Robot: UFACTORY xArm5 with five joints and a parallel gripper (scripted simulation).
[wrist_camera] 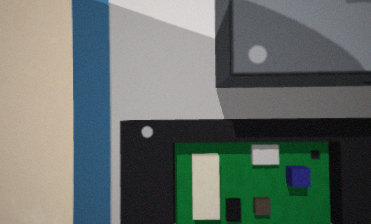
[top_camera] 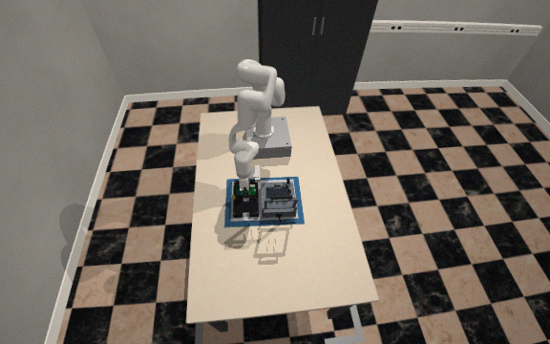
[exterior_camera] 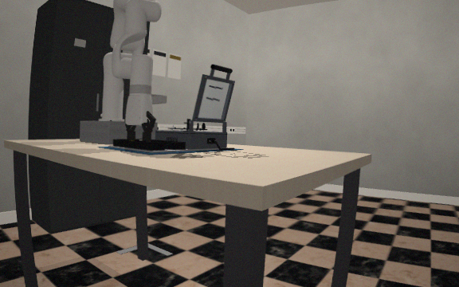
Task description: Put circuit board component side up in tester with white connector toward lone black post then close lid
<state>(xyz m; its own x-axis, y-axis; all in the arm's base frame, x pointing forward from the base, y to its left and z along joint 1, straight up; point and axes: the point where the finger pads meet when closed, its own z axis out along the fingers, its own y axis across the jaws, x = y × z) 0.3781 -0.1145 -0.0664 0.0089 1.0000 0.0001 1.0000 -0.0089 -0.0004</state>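
Observation:
The green circuit board point(wrist_camera: 241, 180) point(top_camera: 252, 190) lies flat, component side up, in the black tray point(wrist_camera: 146, 170) point(top_camera: 243, 206) point(exterior_camera: 150, 144). Its long white connector point(wrist_camera: 206, 185) is at the board's left side in the wrist view. My gripper point(exterior_camera: 139, 133) point(top_camera: 244, 190) is open and empty, pointing down, with its fingers low over the tray and the board. The fingers do not show in the wrist view. The grey tester point(top_camera: 280, 197) point(exterior_camera: 194, 139) point(wrist_camera: 286, 50) stands right beside the tray. Its lid point(exterior_camera: 213, 97) stands open and upright, with a black handle point(exterior_camera: 221, 68) on top.
Tray and tester sit on a grey plate point(wrist_camera: 161, 85) with a blue border point(wrist_camera: 91, 125) point(top_camera: 229, 222) in the middle of the beige table point(top_camera: 304, 268) point(exterior_camera: 253, 167). The arm's grey base block point(top_camera: 277, 143) point(exterior_camera: 94, 133) stands behind them. A dark cabinet point(top_camera: 318, 53) is behind the table.

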